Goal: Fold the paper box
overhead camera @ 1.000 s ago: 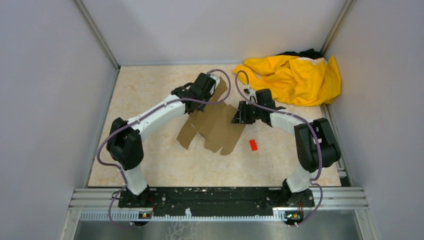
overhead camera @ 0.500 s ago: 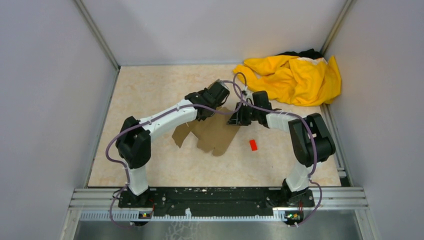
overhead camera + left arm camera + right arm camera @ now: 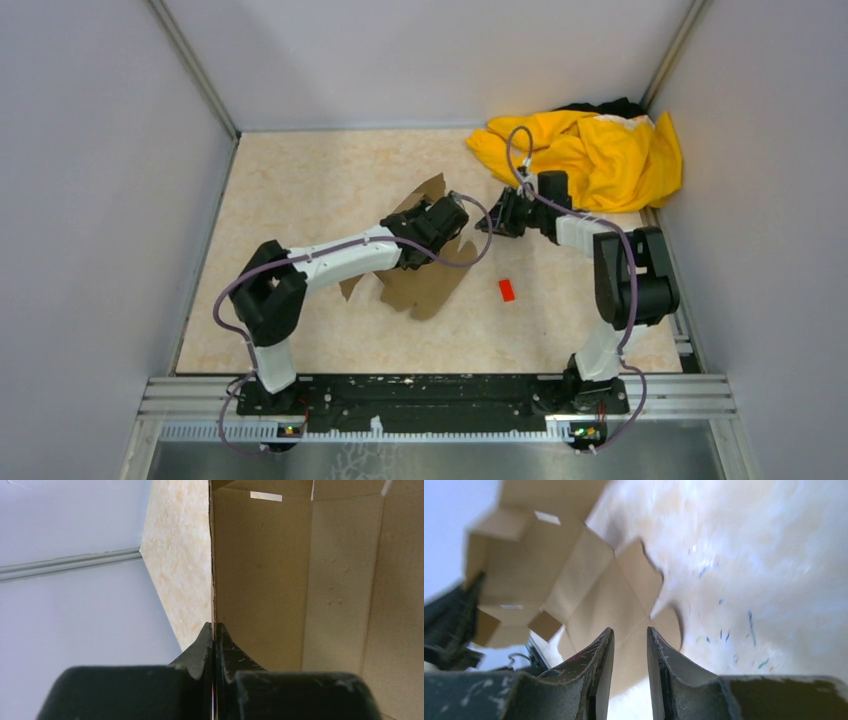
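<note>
Pinching box [image 3: 428, 287] edge: left hand [image 3: 214, 631] clamped tight on it. Box mid-table [image 3: 300, 180], partly folded, far side tilted up. Right hand [image 3: 630, 636] slightly parted, empty, near box. Judgement: left grips firm by crease; right pins no panel.

A robot test cell in a lab, not anyone's home or shop.

I work boxed in by plain grey panels [image 3: 100, 200] at 9, 12 and 3 o'clock, joined at the far corners by bare aluminium posts [image 3: 195, 70]. My left arm [image 3: 340, 255] and right arm [image 3: 625, 270] are bolted to a black metal rail [image 3: 440, 395] at 6 o'clock, with purple cables [image 3: 218, 315] looping loose along them. The beige marbled tabletop [image 3: 300, 180] holds only handling props: a paper box [image 3: 425, 285] at the centre, a tiny red block [image 3: 507, 290] just beside it at 3 o'clock, and a crumpled yellow cloth [image 3: 590, 155] at 1 o'clock.
</note>
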### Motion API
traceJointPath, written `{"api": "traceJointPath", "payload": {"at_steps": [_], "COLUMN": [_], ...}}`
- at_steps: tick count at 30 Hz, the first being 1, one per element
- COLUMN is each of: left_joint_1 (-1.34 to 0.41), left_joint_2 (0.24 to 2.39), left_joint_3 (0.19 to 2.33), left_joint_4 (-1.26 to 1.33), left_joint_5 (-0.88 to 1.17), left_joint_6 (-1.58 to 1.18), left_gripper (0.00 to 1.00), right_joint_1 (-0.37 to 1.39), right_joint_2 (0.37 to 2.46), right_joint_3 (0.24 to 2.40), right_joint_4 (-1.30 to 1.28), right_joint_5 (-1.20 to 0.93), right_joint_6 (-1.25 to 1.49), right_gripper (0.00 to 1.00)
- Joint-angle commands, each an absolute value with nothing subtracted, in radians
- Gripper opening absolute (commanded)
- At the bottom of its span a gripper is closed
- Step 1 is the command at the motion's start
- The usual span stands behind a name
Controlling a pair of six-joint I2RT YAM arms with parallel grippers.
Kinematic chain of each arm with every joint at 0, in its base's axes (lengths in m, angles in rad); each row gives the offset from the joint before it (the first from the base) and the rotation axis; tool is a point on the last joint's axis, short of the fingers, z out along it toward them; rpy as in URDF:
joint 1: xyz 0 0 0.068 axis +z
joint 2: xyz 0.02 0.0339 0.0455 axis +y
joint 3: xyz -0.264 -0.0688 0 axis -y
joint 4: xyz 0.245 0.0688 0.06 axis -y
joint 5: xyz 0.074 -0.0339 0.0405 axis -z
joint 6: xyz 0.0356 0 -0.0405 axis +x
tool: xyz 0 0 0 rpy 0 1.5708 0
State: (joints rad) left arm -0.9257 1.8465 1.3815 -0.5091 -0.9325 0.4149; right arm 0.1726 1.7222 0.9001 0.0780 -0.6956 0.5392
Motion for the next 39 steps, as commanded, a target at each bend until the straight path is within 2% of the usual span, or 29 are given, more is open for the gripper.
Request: {"api": "traceJointPath", "payload": {"at_steps": [1,8,14,22,39], "left_joint_1": [-0.946,-0.974,-1.006,-1.029,-1.098], "left_joint_2": [1.772,1.746,1.734,1.749,1.843], "left_joint_3": [1.320,1.262,1.224,1.194,1.186], "left_joint_4": [-0.404,-0.359,-0.313,-0.273,-0.292], "left_joint_5": [-0.957,-0.935,-0.937,-0.949,-1.049], "left_joint_6": [0.483,0.485,0.506,0.539,0.536], "left_gripper": [0.00,0.00,0.00,0.00,0.00], "right_joint_1": [0.127,0.117,0.114,0.124,0.150], "right_joint_2": [1.743,1.921,2.088,2.186,2.116], "right_joint_3": [1.065,1.295,1.399,1.400,1.250], "right_joint_4": [0.124,0.184,0.267,0.370,0.422], "right_joint_5": [-0.755,-0.820,-0.868,-0.900,-0.930], "right_joint_6": [0.602,0.697,0.772,0.822,0.788], "right_gripper": [0.30,0.30,0.30,0.31,0.31]}}
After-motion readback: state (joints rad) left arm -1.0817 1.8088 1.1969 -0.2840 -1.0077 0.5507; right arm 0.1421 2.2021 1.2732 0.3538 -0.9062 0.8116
